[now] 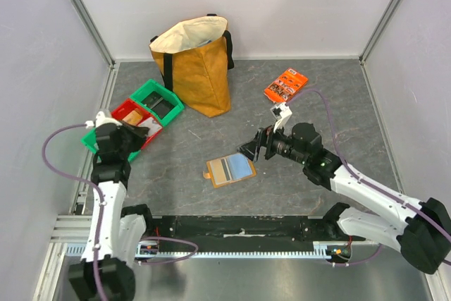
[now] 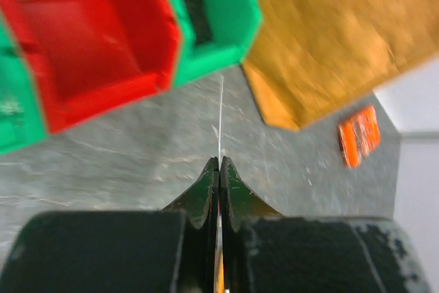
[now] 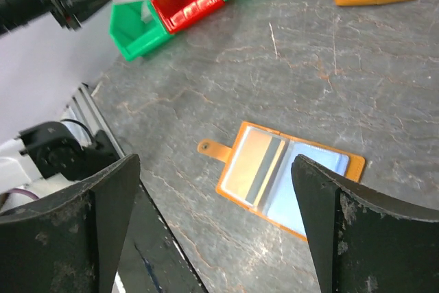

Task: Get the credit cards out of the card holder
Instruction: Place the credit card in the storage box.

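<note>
The tan card holder (image 1: 230, 170) lies open and flat on the table, its pale blue-grey pockets facing up. In the right wrist view it (image 3: 312, 180) holds a card with a dark stripe (image 3: 257, 166) in its left pocket. My right gripper (image 3: 214, 162) is open and empty, hovering above the holder (image 1: 252, 147). My left gripper (image 1: 130, 132) is shut on a white card (image 1: 146, 125) with a small orange mark, over the bins. In the left wrist view the gripper (image 2: 219, 166) pinches that card edge-on, a thin white line (image 2: 221, 111).
A red bin (image 1: 129, 111) sits between green bins (image 1: 158, 101) at the left. A mustard tote bag (image 1: 197, 65) stands at the back. An orange printed packet (image 1: 285, 84) lies at the back right. Grey walls enclose the table.
</note>
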Robot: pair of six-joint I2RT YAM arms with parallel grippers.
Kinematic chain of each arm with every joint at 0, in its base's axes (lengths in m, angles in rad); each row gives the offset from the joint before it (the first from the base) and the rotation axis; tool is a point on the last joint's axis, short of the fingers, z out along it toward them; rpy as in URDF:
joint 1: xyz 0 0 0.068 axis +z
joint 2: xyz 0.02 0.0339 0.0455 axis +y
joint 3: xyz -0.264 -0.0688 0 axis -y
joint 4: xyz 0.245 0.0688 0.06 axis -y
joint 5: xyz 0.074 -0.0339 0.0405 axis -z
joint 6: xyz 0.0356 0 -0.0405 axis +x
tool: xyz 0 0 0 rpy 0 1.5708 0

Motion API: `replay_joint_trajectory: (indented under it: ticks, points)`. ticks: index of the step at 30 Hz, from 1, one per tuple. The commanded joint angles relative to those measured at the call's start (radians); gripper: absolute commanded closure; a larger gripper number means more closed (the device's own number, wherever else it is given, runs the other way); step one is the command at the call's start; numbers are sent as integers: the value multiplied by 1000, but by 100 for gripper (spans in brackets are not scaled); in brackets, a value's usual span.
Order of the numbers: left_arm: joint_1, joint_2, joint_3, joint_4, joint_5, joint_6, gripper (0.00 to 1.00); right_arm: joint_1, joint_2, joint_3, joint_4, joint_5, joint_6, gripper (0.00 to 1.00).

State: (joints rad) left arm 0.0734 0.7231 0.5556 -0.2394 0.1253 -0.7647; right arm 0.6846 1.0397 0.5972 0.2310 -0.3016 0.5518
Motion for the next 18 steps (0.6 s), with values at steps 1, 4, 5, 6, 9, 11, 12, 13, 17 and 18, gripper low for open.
replay_joint_trajectory:
  ticks: [1,4,5,6,9,11,12,13,17,18]
  points:
    - [239,45,76,-109,146,87,98,76,-67,39,-151,153,-157,2]
    - [402,68,96,-132,194,106,98,131,-90,32,-174,203,-190,2]
    - [442,79,116,-155,185,131,98,147,-99,29,-179,216,-197,2]
    - [477,85,133,-173,175,149,98,162,-105,24,-183,225,-205,2]
    - [560,124,185,-219,171,217,98,202,-132,16,-193,248,-219,2]
    - [586,154,213,-232,131,251,98,225,-148,13,-203,269,-236,2]
    - [607,171,219,-225,149,257,98,231,-155,12,-205,280,-242,2]
    - [630,192,225,-216,174,257,98,242,-162,10,-208,292,-245,2]
    - [672,284,253,-193,226,246,98,268,-185,7,-213,321,-263,2]
    - [672,303,260,-193,224,248,98,271,-190,9,-214,326,-266,2]
